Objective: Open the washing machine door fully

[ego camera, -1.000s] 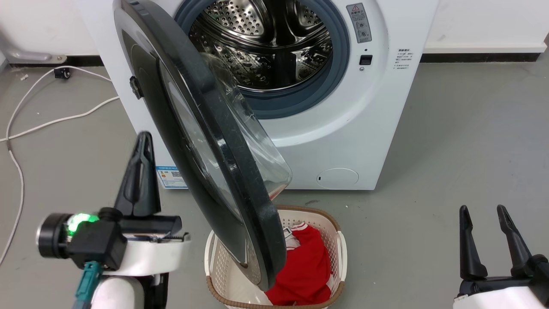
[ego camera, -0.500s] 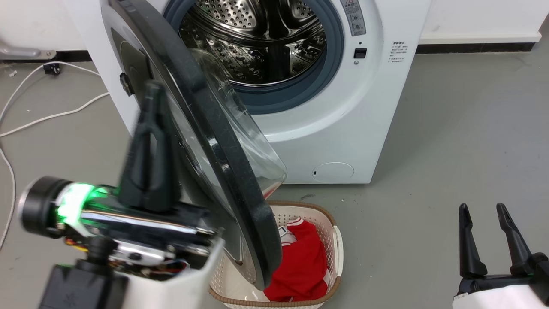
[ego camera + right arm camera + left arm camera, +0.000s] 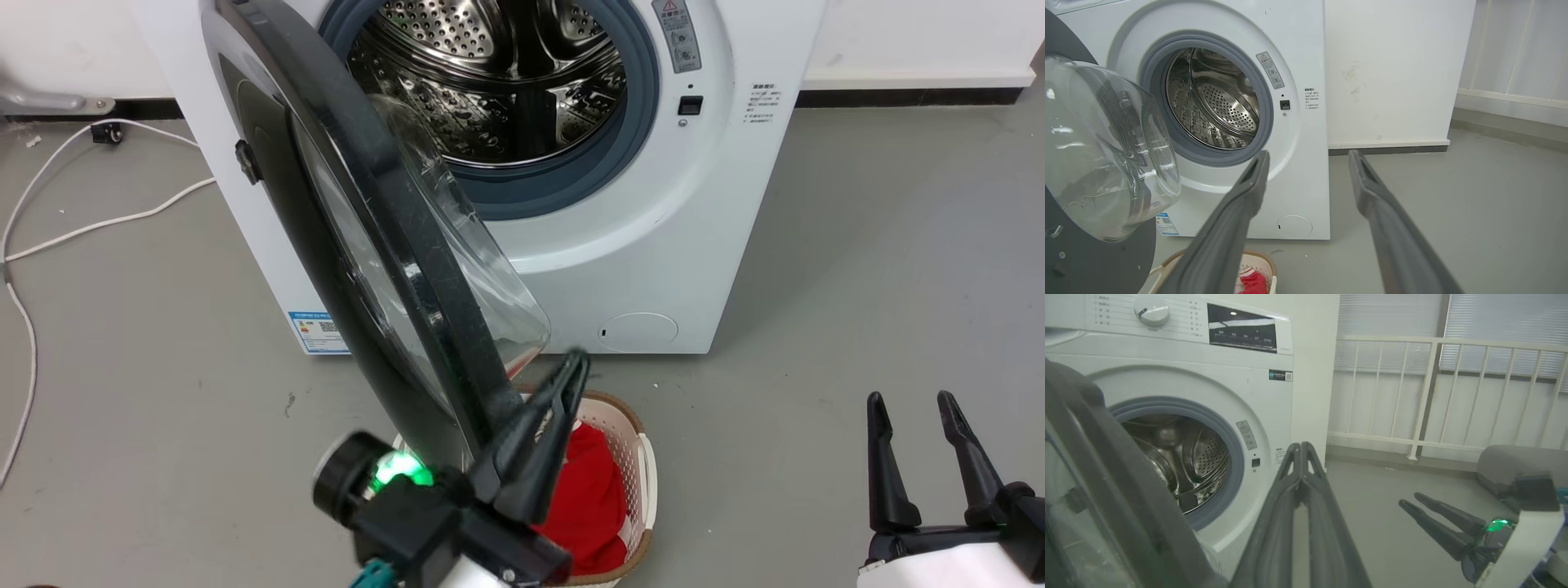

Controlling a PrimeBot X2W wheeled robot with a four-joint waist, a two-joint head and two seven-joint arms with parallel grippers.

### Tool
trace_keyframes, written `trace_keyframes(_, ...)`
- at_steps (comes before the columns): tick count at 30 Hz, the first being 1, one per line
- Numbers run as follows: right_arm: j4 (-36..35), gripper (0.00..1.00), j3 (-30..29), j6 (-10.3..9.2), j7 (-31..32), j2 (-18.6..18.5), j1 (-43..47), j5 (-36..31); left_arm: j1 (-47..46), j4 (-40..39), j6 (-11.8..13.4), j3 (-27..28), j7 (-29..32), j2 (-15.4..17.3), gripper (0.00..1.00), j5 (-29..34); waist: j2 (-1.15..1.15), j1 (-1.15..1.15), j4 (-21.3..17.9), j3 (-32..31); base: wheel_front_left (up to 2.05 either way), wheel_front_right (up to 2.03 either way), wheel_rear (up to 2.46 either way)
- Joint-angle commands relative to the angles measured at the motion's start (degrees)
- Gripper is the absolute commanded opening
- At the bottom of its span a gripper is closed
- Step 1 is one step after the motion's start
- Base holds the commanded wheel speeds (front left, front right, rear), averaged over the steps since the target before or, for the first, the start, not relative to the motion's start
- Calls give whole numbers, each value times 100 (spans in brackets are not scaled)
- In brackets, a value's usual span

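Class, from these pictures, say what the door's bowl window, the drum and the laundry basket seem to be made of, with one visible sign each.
Bowl window: clear glass or hard plastic, glossy; see-through with bright reflections.
Drum: likely polished steel; silvery, mirror-like, punched with holes.
Laundry basket: probably moulded plastic, matt cream; evenly perforated walls, brown rim.

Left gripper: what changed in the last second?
The left gripper, fingers shut, swung from the outer left side of the washing machine door across to its free lower edge, above the laundry basket. Door about half open as before; right gripper open, unmoved.
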Motion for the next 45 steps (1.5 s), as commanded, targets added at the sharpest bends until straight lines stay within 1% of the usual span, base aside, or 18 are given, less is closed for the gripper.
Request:
trace_keyframes(1,13,100,8,-4,7,17,5,-6,134,83,5,-42,140,43,0,-40,0,0,13,-2,0,0,0)
trace_keyframes(5,48,100,47,-4,20,17,20,7,476,455,15,-225,594,122,0,-180,0,0,42,-5,0,0,0)
trace_keyframes(8,72,100,76,-4,10,17,8,30,643,700,35,-345,689,157,0,-156,0,0,50,9,0,0,0)
trace_keyframes(11,105,100,104,-4,2,17,-41,47,718,1006,71,-405,591,166,0,-82,0,0,43,37,0,0,0)
trace_keyframes(16,172,100,133,-4,-12,17,-123,70,539,1516,212,-363,220,136,0,93,0,0,18,84,0,0,0)
trace_keyframes(22,247,100,155,-4,-29,17,-176,113,168,1985,332,-319,-249,66,0,56,0,0,-13,176,0,0,0)
trace_keyframes(27,318,100,196,-4,-54,17,-241,142,-93,2308,489,-235,-468,27,0,-17,0,0,-50,206,0,0,0)
trace_keyframes(34,399,100,210,-4,-81,17,-245,199,-129,2522,693,-157,-600,23,0,-127,0,0,-77,217,0,0,0)
trace_keyframes(38,431,100,192,-4,-113,17,-250,238,-49,2515,800,-119,-668,40,0,-116,0,0,-49,219,0,0,0)
trace_keyframes(42,446,100,160,-4,-115,17,-217,234,60,2460,878,-117,-678,61,0,-142,0,0,82,211,0,0,0)
trace_keyframes(45,421,100,135,-4,-123,16,-183,204,174,2394,951,-88,-681,69,0,-178,0,0,265,201,0,0,0)
